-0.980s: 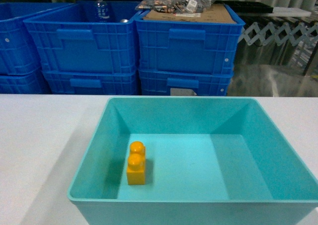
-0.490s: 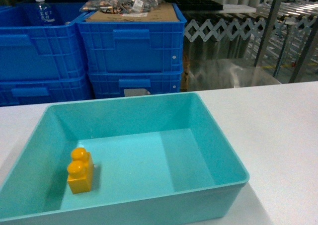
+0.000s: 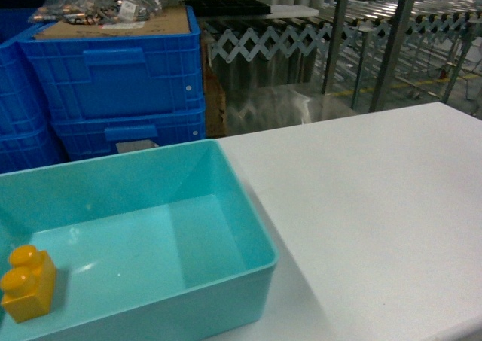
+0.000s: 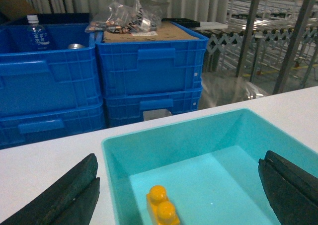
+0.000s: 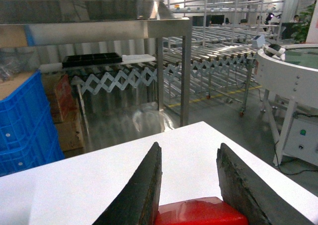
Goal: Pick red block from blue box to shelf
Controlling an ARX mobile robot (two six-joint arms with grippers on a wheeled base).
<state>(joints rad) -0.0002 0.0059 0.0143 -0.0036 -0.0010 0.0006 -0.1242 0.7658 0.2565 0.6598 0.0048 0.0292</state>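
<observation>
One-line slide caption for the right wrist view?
Right claw shut on small glossy red plastic block, above white table, steel shelf ahead.

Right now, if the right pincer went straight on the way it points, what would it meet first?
Probably the steel shelf upright beyond the white table; nothing nearer shows, though depth is unclear. The right pincer carries the red block.

Blue crates (image 3: 113, 77) — roller conveyors (image 5: 218, 43) (warehouse floor).

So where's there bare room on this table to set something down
Right of the blue box the white table lies bare out to its right and far edges. Inside the box, only the floor right of the yellow brick is free. Behind, blue crates crowd the edge.
</observation>
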